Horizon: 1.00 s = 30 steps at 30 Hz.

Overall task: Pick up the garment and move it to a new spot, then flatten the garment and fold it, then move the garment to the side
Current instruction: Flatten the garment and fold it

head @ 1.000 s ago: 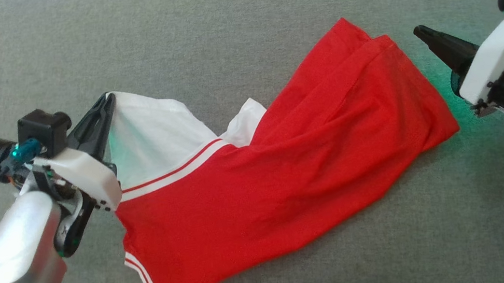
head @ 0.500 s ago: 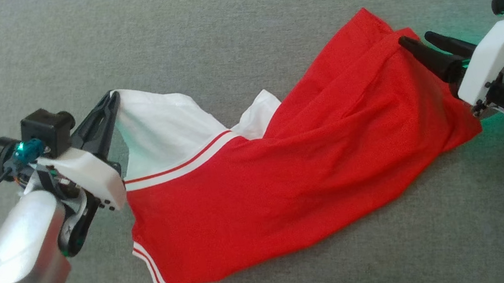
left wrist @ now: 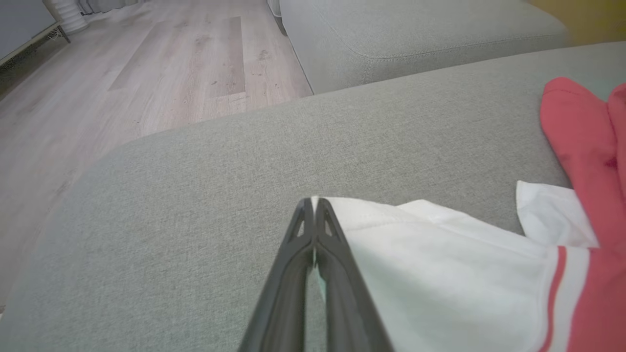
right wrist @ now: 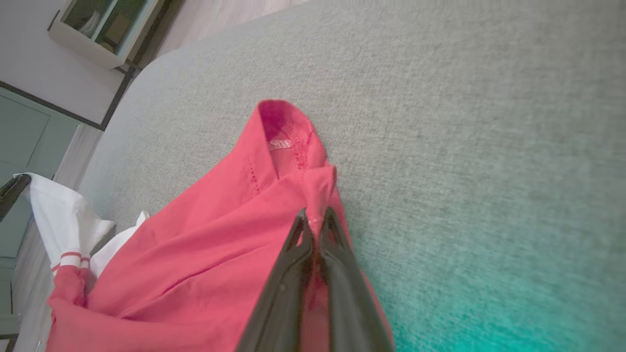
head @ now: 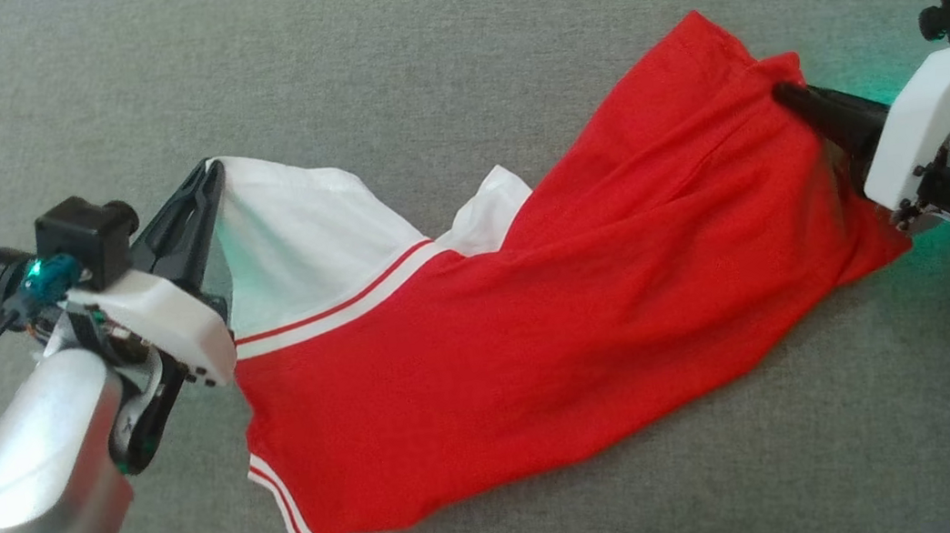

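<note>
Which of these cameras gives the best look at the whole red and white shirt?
The head view: the shirt stretches end to end over the grey cushion. The left wrist view shows mostly its white sleeve; the right wrist view, its bunched red end.

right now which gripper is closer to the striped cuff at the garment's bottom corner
Left. The left gripper holds the garment's white end close by the striped cuff; the right gripper holds its far red end.

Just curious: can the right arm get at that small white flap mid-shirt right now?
Probably not: the right gripper is shut on the garment's red edge. Nothing blocks the white flap, but it must let go first.
</note>
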### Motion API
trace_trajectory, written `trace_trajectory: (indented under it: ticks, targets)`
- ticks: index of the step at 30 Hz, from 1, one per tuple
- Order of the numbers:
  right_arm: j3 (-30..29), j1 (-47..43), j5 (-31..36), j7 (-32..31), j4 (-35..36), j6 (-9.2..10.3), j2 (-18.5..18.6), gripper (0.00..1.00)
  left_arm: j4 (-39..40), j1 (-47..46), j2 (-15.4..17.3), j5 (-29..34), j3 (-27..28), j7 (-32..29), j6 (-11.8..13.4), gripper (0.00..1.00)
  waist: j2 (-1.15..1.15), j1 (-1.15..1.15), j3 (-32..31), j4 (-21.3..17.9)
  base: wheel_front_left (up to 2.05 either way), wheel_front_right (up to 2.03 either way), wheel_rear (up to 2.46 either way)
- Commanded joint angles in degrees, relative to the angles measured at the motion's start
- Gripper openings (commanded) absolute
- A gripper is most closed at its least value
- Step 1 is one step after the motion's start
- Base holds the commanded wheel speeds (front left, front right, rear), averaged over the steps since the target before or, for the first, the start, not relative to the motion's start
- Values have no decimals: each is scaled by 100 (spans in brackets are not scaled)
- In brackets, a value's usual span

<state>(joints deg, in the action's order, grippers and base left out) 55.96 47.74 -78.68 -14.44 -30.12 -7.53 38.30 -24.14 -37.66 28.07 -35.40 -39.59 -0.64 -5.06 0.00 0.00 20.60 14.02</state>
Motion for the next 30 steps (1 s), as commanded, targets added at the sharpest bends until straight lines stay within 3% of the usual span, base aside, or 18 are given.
trace_trajectory:
  ticks: [1,9,15,23,30]
  targets:
    - [-12,115,-84,111,157,4,181,0,96,-284,226,-30,216,116,22,0,0,0,-24,-37,0,0,0]
    - [-166,191,-275,615,401,4,495,0,191,-480,347,175,263,479,69,0,0,0,-216,-275,0,0,0]
    - [-511,457,-263,1336,707,4,1021,0,572,-1178,497,707,404,1142,220,0,0,0,-448,-668,0,0,0]
    - [-939,940,-23,2068,1139,4,1688,0,1348,-2250,354,1293,845,1553,382,0,0,0,-638,-1343,0,0,0]
    - [-748,410,205,2103,1553,4,2046,0,1670,-1256,324,907,1106,1562,212,0,0,0,-700,-1747,0,0,0]
